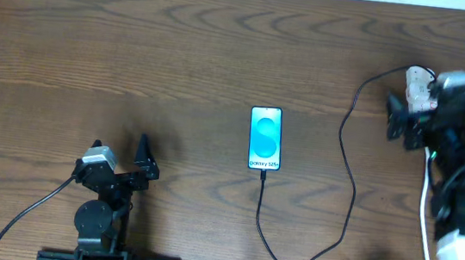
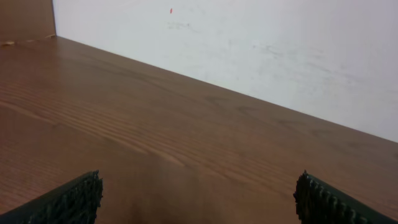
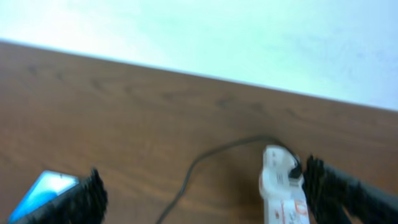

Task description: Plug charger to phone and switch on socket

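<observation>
The phone [image 1: 265, 139] lies flat mid-table with its blue screen lit. The charger's thin black cable [image 1: 351, 177] runs from the phone's near end, loops along the front edge, and climbs to the socket [image 1: 418, 89] at the far right, a white strip mostly hidden under my right arm. My right gripper [image 1: 409, 114] is open above the socket's end. In the right wrist view the socket [image 3: 280, 186] with a black plug on it lies beside the right finger, the cable [image 3: 205, 158] curves left, and the phone's corner [image 3: 46, 190] shows. My left gripper [image 1: 144, 160] is open and empty.
The thick white cord [image 1: 427, 220] runs down the right side toward the front edge. A white wall [image 2: 249, 43] borders the far side of the wooden table [image 1: 137, 51]. The left arm's base sits at the front left.
</observation>
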{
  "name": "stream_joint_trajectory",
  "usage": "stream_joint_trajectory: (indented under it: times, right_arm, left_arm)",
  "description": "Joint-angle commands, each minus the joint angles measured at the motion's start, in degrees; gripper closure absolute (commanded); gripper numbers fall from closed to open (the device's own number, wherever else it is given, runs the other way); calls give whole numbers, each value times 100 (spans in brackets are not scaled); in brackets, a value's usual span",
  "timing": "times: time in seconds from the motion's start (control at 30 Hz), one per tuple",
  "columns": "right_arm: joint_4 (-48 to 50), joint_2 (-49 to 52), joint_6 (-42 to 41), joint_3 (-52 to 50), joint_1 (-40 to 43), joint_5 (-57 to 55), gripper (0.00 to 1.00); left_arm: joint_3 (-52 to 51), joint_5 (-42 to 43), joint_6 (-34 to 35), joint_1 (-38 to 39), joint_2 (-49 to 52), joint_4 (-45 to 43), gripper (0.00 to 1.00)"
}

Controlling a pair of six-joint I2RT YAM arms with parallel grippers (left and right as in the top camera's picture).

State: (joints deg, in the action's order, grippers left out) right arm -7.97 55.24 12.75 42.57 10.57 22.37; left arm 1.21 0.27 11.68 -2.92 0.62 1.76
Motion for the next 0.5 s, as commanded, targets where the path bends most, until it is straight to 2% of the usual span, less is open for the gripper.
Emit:
stream_joint_trajectory:
  times: [0.0, 0.3, 0.47]
  right_arm:
    - [490, -570, 15, -868, -142, 9, 1]
    - [2190, -1980, 15, -3056, -361, 2, 1]
    - [2662, -2758, 17, -3866, -393, -55, 1]
  left_arm:
    - [-98, -79, -116, -28, -39, 243, 2]
    - [-98, -79, -116, -28, -39, 243, 2]
    - [-98, -79, -116, -28, -39, 243, 2]
